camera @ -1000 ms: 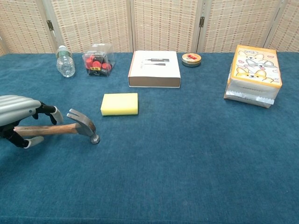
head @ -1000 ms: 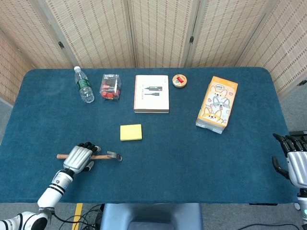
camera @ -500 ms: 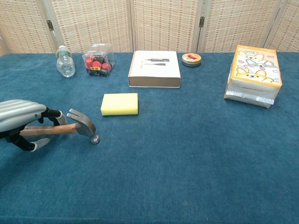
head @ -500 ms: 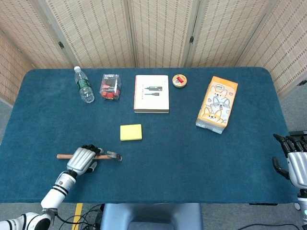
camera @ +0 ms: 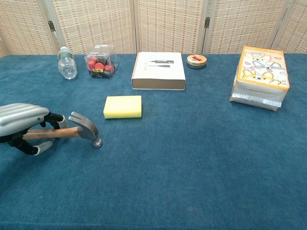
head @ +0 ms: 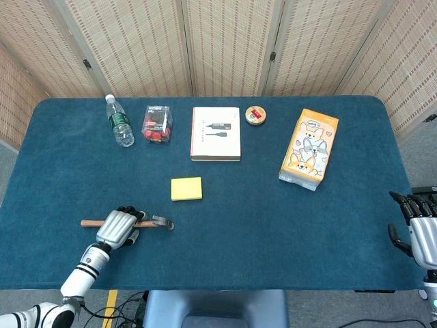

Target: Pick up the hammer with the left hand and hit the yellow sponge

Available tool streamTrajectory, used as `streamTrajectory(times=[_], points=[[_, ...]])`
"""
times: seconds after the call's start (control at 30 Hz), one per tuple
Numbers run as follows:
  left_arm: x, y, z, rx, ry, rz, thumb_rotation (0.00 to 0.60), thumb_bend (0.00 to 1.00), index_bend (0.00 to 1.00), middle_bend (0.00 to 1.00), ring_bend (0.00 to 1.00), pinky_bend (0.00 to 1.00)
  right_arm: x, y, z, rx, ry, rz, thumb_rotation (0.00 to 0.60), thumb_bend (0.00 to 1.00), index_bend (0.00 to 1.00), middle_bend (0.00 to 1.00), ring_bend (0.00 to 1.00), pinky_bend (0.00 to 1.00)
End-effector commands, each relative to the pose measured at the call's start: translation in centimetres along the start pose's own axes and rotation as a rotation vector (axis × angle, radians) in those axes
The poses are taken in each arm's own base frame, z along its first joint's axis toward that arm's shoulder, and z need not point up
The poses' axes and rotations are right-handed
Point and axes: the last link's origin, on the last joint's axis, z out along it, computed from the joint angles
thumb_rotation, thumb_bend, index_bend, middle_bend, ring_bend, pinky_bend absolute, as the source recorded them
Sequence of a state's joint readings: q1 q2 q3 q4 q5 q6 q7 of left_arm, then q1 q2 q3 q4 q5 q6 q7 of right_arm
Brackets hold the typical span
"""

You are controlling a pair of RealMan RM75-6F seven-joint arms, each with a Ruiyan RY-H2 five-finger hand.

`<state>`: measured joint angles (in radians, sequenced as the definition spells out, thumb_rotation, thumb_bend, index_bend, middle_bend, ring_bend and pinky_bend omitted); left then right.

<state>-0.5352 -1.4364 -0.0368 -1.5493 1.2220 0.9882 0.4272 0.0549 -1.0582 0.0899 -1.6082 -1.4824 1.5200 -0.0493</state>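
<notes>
From the head view we look steeply down from high above the near edge, taking in the whole blue table [head: 273, 225] and the folding screens [head: 225, 44] behind. From the chest view we look down at a slant across the same table top, closer in.

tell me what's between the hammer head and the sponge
Nothing: only bare blue cloth lies between the hammer head and the sponge, plain in both the chest and head views.
</notes>
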Motion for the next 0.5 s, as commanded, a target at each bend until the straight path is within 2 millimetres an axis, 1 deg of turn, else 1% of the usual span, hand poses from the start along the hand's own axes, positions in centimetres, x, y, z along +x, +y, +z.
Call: streamTrajectory(times=[0.03,0.5], points=[[-0.02,0.02,0.02,0.000,-0.001,0.001,0.600,0.54,0.36,0.44,0.28,0.32,0.01,0.00,0.01,-0.001,0.000,0.000,0.600,0.35,0.17,0.28,0.18,0.23],[-0.01,0.24,-0.19,-0.005,-0.012,0.011,0.600,0.59,0.36,0.44,0.28,0.32,-0.02,0.18,-0.09,-0.009,-0.002,0.001,0.600,0.35,0.17,0.28,0.18,0.23]])
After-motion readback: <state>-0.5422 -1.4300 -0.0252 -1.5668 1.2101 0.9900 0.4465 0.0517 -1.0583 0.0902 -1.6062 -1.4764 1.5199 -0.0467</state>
